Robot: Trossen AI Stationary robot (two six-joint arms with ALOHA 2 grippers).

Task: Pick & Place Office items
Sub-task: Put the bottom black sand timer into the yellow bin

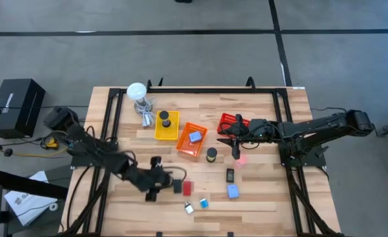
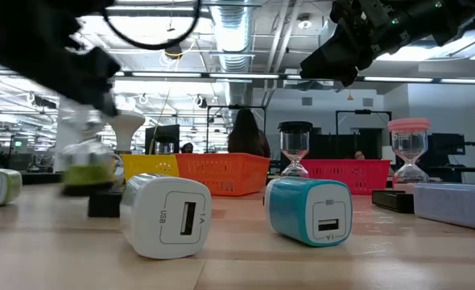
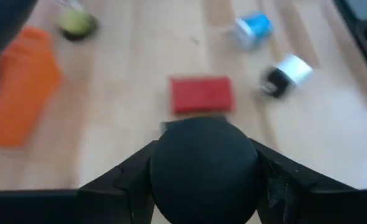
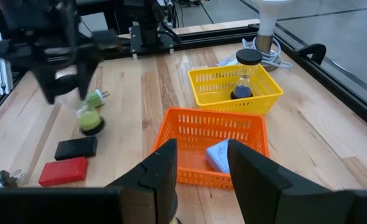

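My left gripper (image 1: pixel 156 184) is over the near-left part of the table, shut on a black-capped hourglass (image 3: pixel 205 171). The right wrist view shows it as a blurred green-and-black thing (image 4: pixel 90 119). In front of that gripper lie a black flat rectangle (image 1: pixel 177 186), a red flat rectangle (image 3: pixel 201 94), a white cube (image 3: pixel 286 74) and a teal cube (image 3: pixel 253 29). My right gripper (image 4: pixel 202 168) is open. It hovers between the orange basket (image 1: pixel 184 150) and the red basket (image 1: pixel 228 122), just beyond a pink hourglass (image 1: pixel 241 159). A light-blue block (image 4: pixel 218 155) lies in the orange basket. My left gripper pinches the black-capped hourglass between its two fingers (image 3: pixel 124 177), one on each side of its rounded body (image 3: pixel 171 155). The fingers come slanting down from the table's left. The hourglass fills the gap between them. I cannot tell whether it is clear of the table.
A yellow basket (image 1: pixel 166 131) holds a black-capped hourglass (image 4: pixel 244 74). Beside it stands a white round-headed stand (image 1: pixel 137 92). Another black-capped hourglass (image 1: pixel 211 155), a black flat rectangle (image 1: pixel 230 175) and a light-blue block (image 1: pixel 233 191) lie near the right arm. People show in the room behind.
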